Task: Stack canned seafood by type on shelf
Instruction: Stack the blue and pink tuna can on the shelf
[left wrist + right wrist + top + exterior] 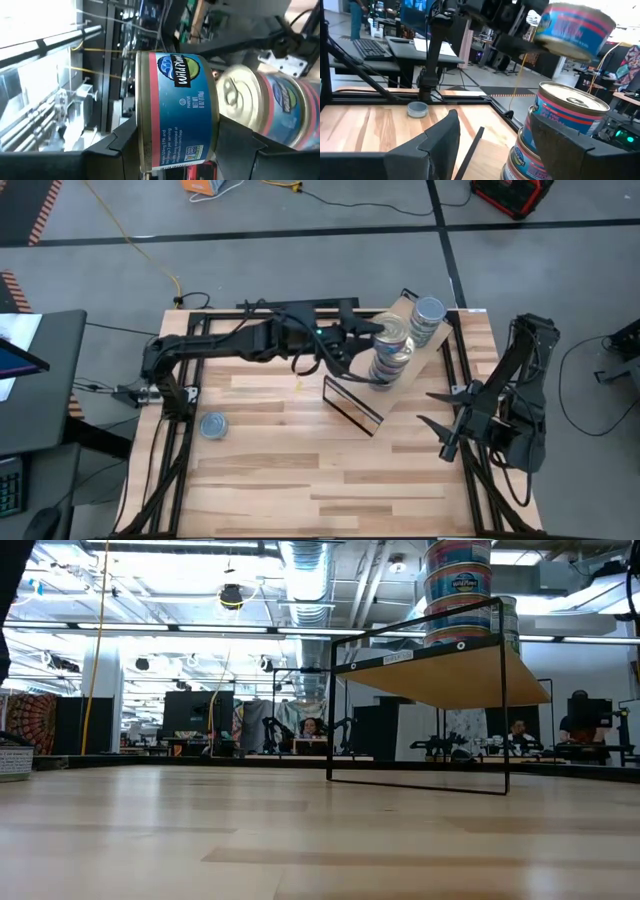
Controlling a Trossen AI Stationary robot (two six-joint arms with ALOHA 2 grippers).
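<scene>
My left gripper (376, 330) reaches level from the table's left and is shut on a blue-and-pink labelled tin (175, 105). It holds the tin just above a stack of like tins (567, 120) on the shelf (402, 308), a light wood board on a black frame. A second stack (427, 315) stands farther back on the board. One tin with a bluish lid (213, 425) rests flat on the tabletop at the left. My right gripper (445, 412) hangs open at the table's right, near the shelf, with nothing between its fingers. My left gripper pinches the tin between its two fingers, which are turned so that one lies on the tin's flat top and the other under its bottom face (142, 135). The fingers come level from the table's left. The tin (575, 27) hangs clear above the stack, slightly tilted.
The shelf's black wire frame (352, 404) stands slanted across the middle of the table. Bare tabletop (330, 480) lies toward the near edge. Black frame rails (180, 450) run along the table's left and right sides.
</scene>
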